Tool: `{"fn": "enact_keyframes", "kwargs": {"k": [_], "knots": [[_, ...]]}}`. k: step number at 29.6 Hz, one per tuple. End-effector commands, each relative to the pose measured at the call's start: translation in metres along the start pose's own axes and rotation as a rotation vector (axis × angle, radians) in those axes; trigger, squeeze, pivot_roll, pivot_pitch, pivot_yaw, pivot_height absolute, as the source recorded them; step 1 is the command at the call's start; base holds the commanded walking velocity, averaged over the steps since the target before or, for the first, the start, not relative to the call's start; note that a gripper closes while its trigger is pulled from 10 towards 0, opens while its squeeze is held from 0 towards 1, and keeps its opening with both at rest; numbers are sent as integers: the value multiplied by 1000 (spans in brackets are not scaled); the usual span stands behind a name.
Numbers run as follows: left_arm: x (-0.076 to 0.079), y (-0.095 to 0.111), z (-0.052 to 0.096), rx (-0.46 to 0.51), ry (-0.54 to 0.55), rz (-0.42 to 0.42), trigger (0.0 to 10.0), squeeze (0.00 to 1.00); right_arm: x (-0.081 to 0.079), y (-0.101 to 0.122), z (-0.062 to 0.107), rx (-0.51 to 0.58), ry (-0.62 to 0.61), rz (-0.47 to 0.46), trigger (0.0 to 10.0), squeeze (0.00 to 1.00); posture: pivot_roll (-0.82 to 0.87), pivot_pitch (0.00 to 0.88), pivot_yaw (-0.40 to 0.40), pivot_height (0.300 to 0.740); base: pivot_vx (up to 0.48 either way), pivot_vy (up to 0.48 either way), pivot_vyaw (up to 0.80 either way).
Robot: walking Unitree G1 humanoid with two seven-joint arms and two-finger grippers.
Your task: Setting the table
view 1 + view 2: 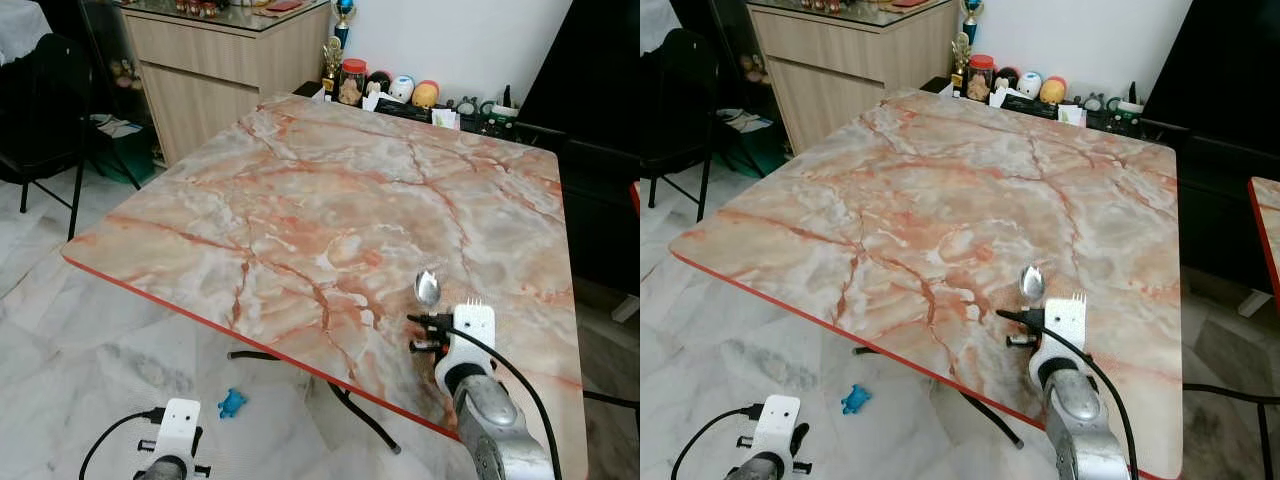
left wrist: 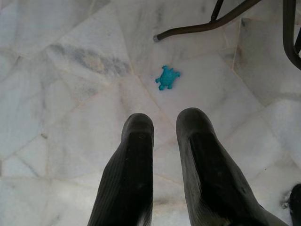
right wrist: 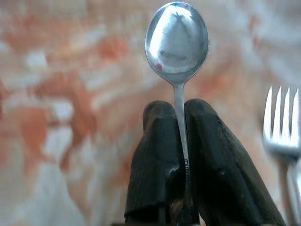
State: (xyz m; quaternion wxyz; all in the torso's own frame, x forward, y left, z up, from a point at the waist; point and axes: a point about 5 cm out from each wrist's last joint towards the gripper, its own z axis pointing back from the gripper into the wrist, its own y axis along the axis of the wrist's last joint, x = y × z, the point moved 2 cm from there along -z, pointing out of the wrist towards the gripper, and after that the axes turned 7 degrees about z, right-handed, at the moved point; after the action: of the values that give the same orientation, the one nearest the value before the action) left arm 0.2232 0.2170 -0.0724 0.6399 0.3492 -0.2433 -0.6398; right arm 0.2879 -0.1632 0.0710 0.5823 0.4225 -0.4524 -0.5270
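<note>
I have the spoon (image 3: 177, 42) pinched by its handle between the two black fingers (image 3: 157, 160) of the right pincer (image 3: 181, 141), bowl pointing away from the wrist, over the near right part of the table (image 1: 300, 200). From the head camera the bowl of the spoon shows just beyond the right pincer's white wrist mount, above the marble top and close to the table's red near edge. A fork (image 3: 282, 122) lies just beside the spoon, tines pointing the same way, blurred at the frame's side. The left pincer (image 2: 162, 127) hangs low off the table's near edge, over the floor (image 2: 70, 117), its fingers a narrow gap apart with nothing between them. A small blue toy (image 2: 167, 77) lies on the floor beyond those fingertips, near a dark table leg (image 2: 207, 26).
</note>
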Motion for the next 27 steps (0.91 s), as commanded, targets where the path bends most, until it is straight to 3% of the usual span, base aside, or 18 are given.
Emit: {"fn": "enact_keyframes", "kwargs": {"k": [1,9,16,27], "knots": [[0,-5,1,-13,3,-16,10000,0,4,21,-1,115,-20,2,10000,0,127,0,-69,740,0,0,0],[-3,-8,3,-17,22,-20,10000,0,8,44,0,268,-44,-39,10000,0,124,0,-71,740,0,0,0],[-5,-12,4,-23,29,-23,10000,0,11,56,0,369,-72,-49,10000,0,124,0,-71,740,0,-435,0],[-2,-15,6,-30,18,-29,10000,0,15,64,0,421,-92,-55,10000,0,120,0,-73,740,0,-480,0]]}}
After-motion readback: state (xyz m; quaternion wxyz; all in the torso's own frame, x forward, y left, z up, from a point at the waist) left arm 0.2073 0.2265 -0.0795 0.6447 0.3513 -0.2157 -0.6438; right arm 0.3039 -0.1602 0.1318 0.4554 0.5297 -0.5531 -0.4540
